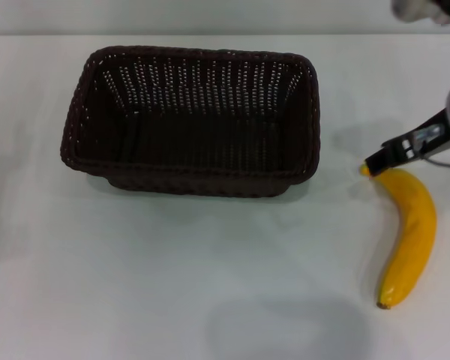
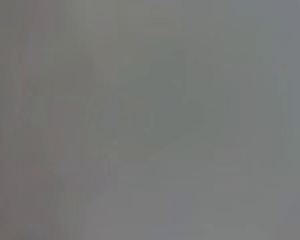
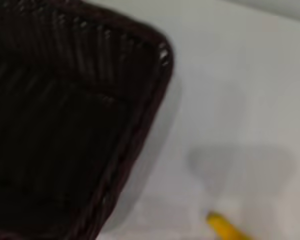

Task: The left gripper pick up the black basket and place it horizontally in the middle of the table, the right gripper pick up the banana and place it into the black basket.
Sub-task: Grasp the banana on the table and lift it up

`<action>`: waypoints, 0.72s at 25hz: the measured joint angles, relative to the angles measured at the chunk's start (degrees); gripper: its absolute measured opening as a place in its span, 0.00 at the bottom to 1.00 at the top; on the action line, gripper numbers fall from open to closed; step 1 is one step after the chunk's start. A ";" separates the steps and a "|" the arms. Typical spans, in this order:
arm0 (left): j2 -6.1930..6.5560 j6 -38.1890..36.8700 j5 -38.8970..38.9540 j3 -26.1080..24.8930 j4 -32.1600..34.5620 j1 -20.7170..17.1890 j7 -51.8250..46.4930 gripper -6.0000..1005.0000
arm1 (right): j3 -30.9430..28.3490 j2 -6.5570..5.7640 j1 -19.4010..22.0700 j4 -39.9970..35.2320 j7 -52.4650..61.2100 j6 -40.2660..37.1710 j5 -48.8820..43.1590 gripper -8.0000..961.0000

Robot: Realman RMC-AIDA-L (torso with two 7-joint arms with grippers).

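Seemingly right gripper (image 1: pixel 375 163) at banana (image 1: pixel 409 234) tip.

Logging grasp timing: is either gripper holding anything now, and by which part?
The right one is not: the right gripper sits at the banana's far tip, fingers unclear. For the left it cannot be told: the left gripper is unseen.

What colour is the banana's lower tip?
Brown, on the curved yellow banana; the head view shows it best.

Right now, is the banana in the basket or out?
Out. The banana lies on the table beside the black basket, whose inside shows nothing.
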State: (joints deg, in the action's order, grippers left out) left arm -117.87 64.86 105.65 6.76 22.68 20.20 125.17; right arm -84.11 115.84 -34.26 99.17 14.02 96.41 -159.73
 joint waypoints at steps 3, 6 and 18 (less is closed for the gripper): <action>-0.06 -0.11 0.33 0.02 -0.25 0.08 0.53 0.78 | 1.71 -0.01 0.65 -0.82 1.08 -1.01 0.11 0.72; 0.03 -0.10 0.37 0.04 -0.80 0.28 1.22 0.78 | 2.35 -0.16 1.73 -1.50 1.56 -2.51 0.06 0.72; 0.13 -0.46 0.56 0.05 -0.88 0.49 1.27 0.78 | 2.01 -0.41 2.71 -11.16 0.42 -7.24 -2.14 0.69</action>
State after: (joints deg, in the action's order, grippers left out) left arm -117.74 64.40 106.21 6.82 21.80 20.68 126.43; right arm -82.10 115.43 -31.54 88.01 14.44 89.17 -161.87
